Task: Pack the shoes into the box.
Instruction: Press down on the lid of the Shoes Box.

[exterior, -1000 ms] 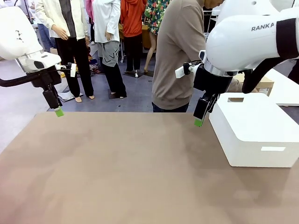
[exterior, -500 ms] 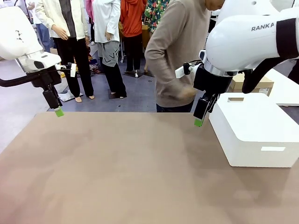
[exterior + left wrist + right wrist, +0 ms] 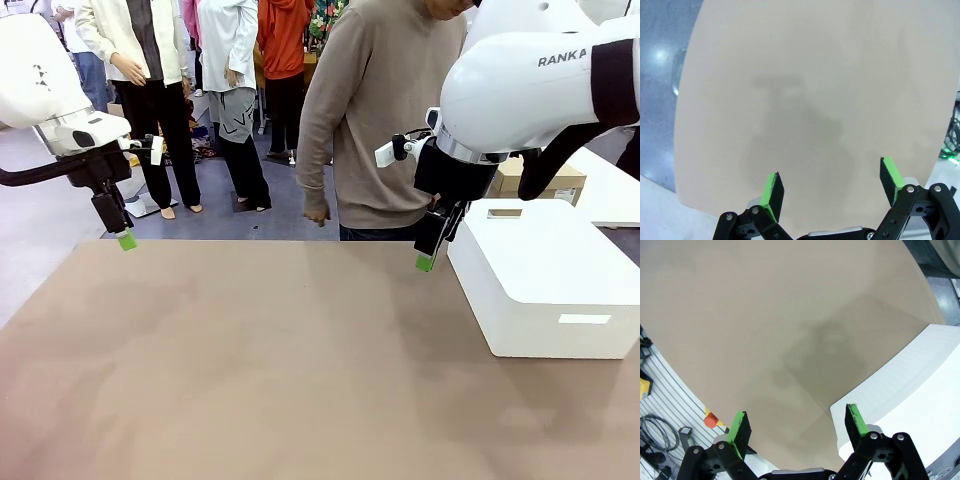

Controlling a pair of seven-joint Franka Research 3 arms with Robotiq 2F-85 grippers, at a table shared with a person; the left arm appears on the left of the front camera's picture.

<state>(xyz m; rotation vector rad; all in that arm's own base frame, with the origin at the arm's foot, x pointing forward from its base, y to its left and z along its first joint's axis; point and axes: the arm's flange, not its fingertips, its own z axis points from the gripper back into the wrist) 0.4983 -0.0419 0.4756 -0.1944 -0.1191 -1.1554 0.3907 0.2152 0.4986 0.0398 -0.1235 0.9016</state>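
The shoes are not on the table. A tan cardboard box [image 3: 545, 180] peeks out behind my right arm, on a farther surface beyond the table. My left gripper [image 3: 125, 240] hangs open above the table's far left corner, and its green pads [image 3: 772, 189] stand wide apart over bare tabletop. My right gripper [image 3: 426, 262] is open too, just off the left end of the white box [image 3: 540, 280]. Nothing lies between its fingers [image 3: 739, 432].
A person in a tan sweater [image 3: 385, 120] stands at the far edge, one hand [image 3: 318, 214] hanging near the table. The brown table [image 3: 280, 370] stretches bare across the middle. The large white box fills the right side. More people stand farther back.
The person has turned from the right side to face the table and dropped an arm. Neither arm has moved.
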